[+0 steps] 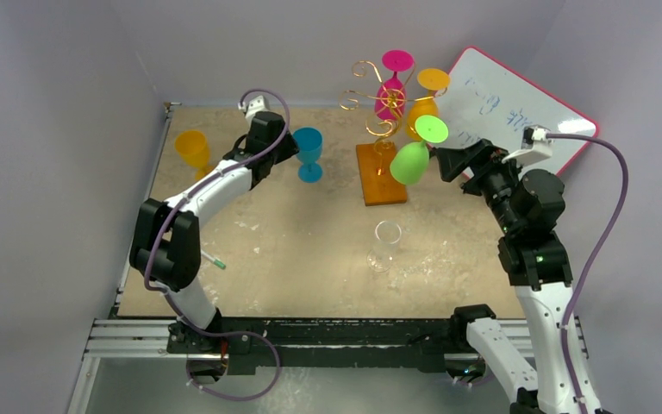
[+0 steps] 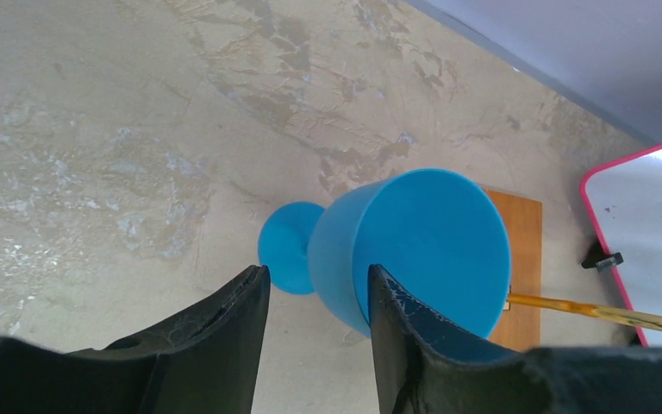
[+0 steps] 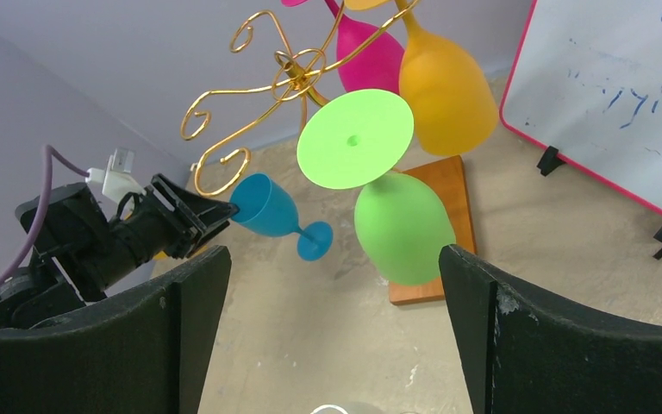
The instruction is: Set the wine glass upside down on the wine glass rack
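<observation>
Standing at the sandy table's (image 1: pixel 310 250) ten o'clock is an amber plastic goblet (image 1: pixel 192 148). Right of it, the left gripper (image 2: pixel 319 274) is half parted at the upright blue plastic wine glass (image 2: pixel 422 241), one finger clear of its bowl. At twelve o'clock the gold wire rack (image 1: pixel 379 177) on its wooden base carries a pink glass (image 1: pixel 390 99), an orange glass (image 1: pixel 421 112) and a green glass (image 1: pixel 409 162) upside down. The right gripper (image 3: pixel 334 259), at its three o'clock, gapes wide.

One of the left fingers (image 2: pixel 414 345) covers the near wall of the blue glass (image 2: pixel 431 241), so contact cannot be told. Beyond them the rack (image 2: pixel 526 259) shows only a base corner and one wire. Between the right fingers (image 3: pixel 526 345), the clear glass (image 3: pixel 327 408) is cut off below.
</observation>
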